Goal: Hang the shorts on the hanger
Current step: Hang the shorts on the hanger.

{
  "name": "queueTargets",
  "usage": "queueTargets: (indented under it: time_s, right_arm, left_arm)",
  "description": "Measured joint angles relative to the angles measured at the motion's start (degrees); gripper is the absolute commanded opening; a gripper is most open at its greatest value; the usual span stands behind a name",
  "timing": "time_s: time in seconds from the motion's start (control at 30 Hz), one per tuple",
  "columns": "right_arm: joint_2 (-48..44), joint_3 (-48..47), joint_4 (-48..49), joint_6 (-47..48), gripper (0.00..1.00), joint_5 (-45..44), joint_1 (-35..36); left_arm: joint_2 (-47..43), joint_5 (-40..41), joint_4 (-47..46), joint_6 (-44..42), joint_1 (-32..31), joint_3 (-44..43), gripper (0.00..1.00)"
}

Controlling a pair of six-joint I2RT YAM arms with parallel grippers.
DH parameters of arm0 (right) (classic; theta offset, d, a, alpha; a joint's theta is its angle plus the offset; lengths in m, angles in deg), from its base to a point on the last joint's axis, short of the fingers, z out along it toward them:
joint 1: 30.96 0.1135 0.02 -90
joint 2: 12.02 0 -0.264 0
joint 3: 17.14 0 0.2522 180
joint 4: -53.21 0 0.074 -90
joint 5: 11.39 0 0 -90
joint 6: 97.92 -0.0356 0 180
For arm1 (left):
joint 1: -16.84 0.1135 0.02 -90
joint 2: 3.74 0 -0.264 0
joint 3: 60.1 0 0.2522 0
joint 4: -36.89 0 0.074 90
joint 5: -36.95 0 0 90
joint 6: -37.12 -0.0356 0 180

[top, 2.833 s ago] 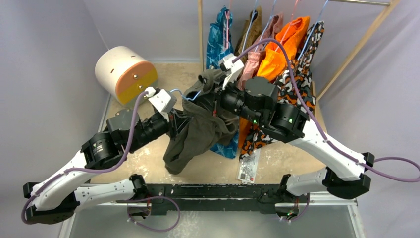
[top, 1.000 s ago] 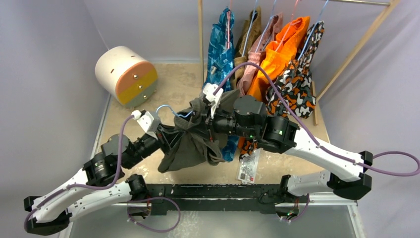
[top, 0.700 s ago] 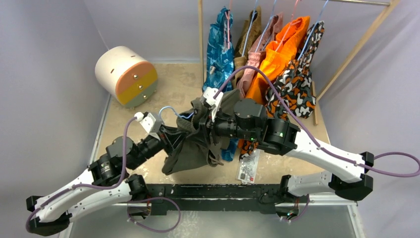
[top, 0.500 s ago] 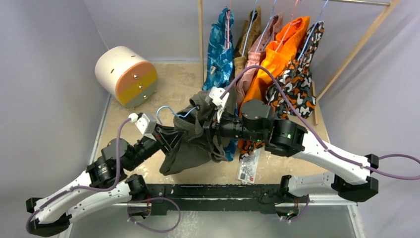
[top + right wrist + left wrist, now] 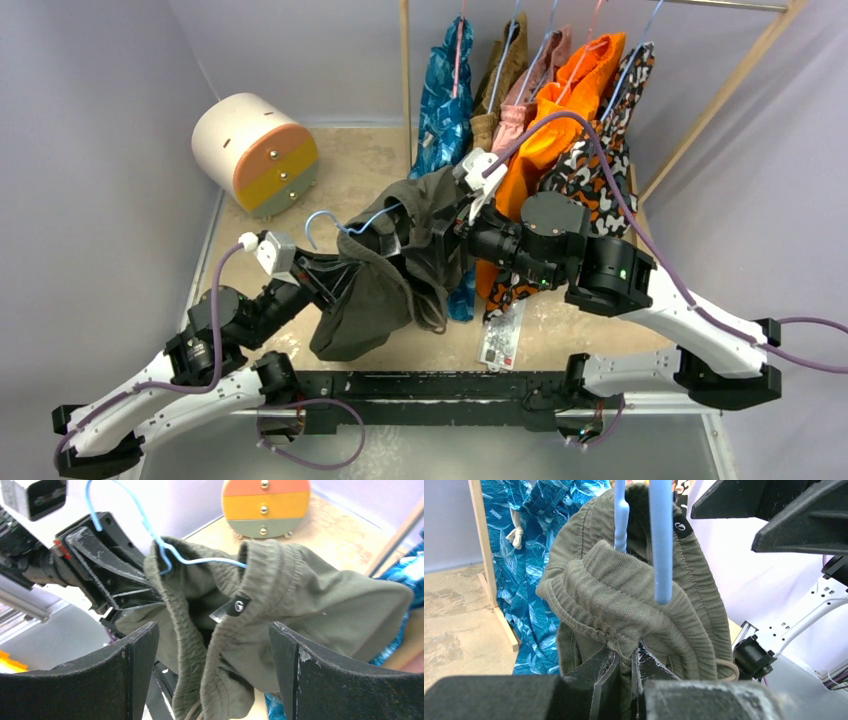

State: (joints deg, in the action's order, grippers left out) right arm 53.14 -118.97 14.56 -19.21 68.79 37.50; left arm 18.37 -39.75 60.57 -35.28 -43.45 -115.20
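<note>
The shorts [image 5: 624, 605] hang bunched over the hanger [image 5: 660, 540], hook toward ten o'clock. Our left jaws clench their fabric; the right jaws, at three o'clock, gape empty. We'd spread the waistband evenly along the wire first.

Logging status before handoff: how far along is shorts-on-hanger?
Done: the shorts sit bunched by the waistband over the hanger wire. In hand: the left gripper is shut on the shorts below the wire; the right gripper has its jaws open, facing the cloth, holding nothing. Left: probably spreading the bunched cloth along the hanger.
</note>
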Motion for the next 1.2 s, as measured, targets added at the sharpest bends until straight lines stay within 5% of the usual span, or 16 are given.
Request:
queueTargets:
  time_s: [0.43, 0.73, 0.97, 1.2]
  right_arm:
    - [3.39, -0.76, -1.90, -1.73, 0.63, -7.06, 0.02]
    - [8.02, -4.13, -4.63, -3.56, 0.01, -15.78, 0.13]
    - [10.60, -7.21, -6.34, -2.64, 0.00, -30.73, 0.11]
    - [9.68, -10.47, -6.25, 0.46, 0.00, -33.55, 0.11]
  left_arm:
    - [0.00, 0.00, 0.02, 0.04, 0.00, 0.00, 0.00]
    - [0.96, -1.18, 1.60, 0.04, 0.00, -0.48, 0.00]
    - [4.17, -2.84, 8.72, 0.04, 0.00, -5.20, 0.00]
    - [5.68, -2.82, 16.57, -0.17, 0.00, -8.87, 0.00]
